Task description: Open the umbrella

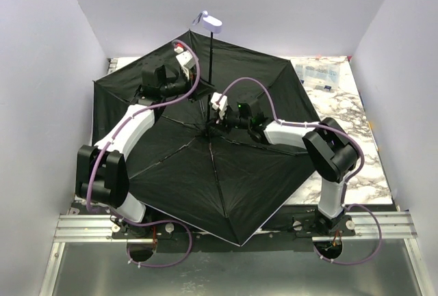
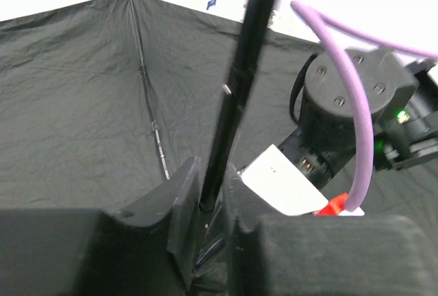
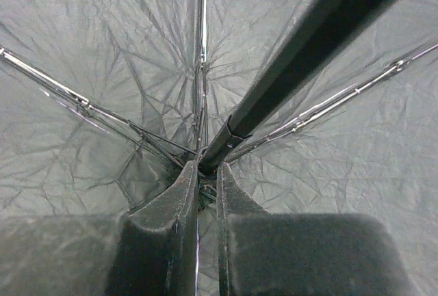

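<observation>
The umbrella (image 1: 205,186) lies spread open and upside down on the table, black lining facing up. Its thin black shaft (image 1: 211,70) stands up from the hub, with the lavender handle (image 1: 207,21) on top. My left gripper (image 2: 211,197) is shut partway up the shaft (image 2: 239,70); it sits just left of the shaft (image 1: 203,106) in the top view. My right gripper (image 3: 207,169) is shut on the shaft's base sleeve (image 3: 229,135) at the hub, where the metal ribs (image 3: 68,94) meet. From above it reaches in from the right (image 1: 210,124).
The canopy covers most of the marble tabletop (image 1: 345,115), which shows only at the right. A clear plastic bag (image 1: 318,74) lies at the back right. White walls (image 1: 41,104) close in three sides. A metal rail (image 1: 383,226) runs along the near edge.
</observation>
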`<action>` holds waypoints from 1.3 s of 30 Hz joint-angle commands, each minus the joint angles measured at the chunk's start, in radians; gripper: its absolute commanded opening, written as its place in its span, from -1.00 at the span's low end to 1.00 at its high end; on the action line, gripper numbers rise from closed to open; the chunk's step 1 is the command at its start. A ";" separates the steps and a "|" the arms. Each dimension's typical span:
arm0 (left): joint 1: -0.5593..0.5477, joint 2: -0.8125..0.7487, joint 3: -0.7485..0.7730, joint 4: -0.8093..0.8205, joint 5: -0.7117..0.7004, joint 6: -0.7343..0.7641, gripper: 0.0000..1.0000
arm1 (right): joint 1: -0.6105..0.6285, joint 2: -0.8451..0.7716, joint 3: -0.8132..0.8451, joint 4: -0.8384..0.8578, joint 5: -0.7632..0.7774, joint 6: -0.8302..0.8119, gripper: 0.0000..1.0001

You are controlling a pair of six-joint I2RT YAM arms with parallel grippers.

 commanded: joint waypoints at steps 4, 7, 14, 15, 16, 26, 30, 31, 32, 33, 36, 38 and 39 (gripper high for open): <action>-0.034 -0.117 0.134 -0.077 0.078 0.010 0.13 | -0.014 -0.021 -0.075 -0.233 0.025 0.005 -0.99; -0.024 -0.143 0.131 -0.088 0.066 0.019 0.37 | -0.016 -0.043 -0.084 -0.252 0.005 0.006 -0.99; 0.025 -0.225 0.230 -0.357 0.087 0.375 0.97 | -0.029 -0.061 -0.077 -0.317 -0.029 -0.016 -0.99; 0.025 -0.250 0.239 -0.448 0.076 0.554 0.97 | -0.032 -0.065 -0.073 -0.330 -0.038 -0.022 -0.99; 0.025 -0.277 0.237 -0.514 0.062 0.731 0.97 | -0.033 -0.071 -0.070 -0.339 -0.046 -0.028 -0.99; -0.030 -0.396 0.205 -1.104 -0.159 1.891 0.97 | -0.066 -0.165 -0.067 -0.374 -0.089 0.086 -0.40; -0.107 -0.441 0.105 -1.120 -0.287 2.165 0.97 | -0.069 -0.246 -0.070 -0.401 -0.087 0.181 0.09; -0.133 -0.442 0.091 -1.119 -0.323 2.207 0.96 | -0.069 -0.270 -0.071 -0.404 -0.080 0.205 0.20; -0.163 -0.439 0.080 -1.112 -0.352 2.240 0.96 | -0.071 -0.287 -0.071 -0.407 -0.076 0.229 0.26; -0.185 -0.434 0.067 -1.096 -0.385 2.265 0.97 | -0.073 -0.308 -0.071 -0.415 -0.069 0.247 0.31; -0.236 -0.389 0.050 -1.031 -0.469 2.348 0.97 | -0.096 -0.363 -0.081 -0.425 -0.052 0.308 0.43; -0.263 -0.353 0.052 -0.971 -0.506 2.375 0.96 | -0.115 -0.402 -0.089 -0.462 -0.045 0.327 0.46; -0.275 -0.335 0.052 -0.932 -0.525 2.389 0.97 | -0.129 -0.429 -0.092 -0.478 -0.046 0.359 0.47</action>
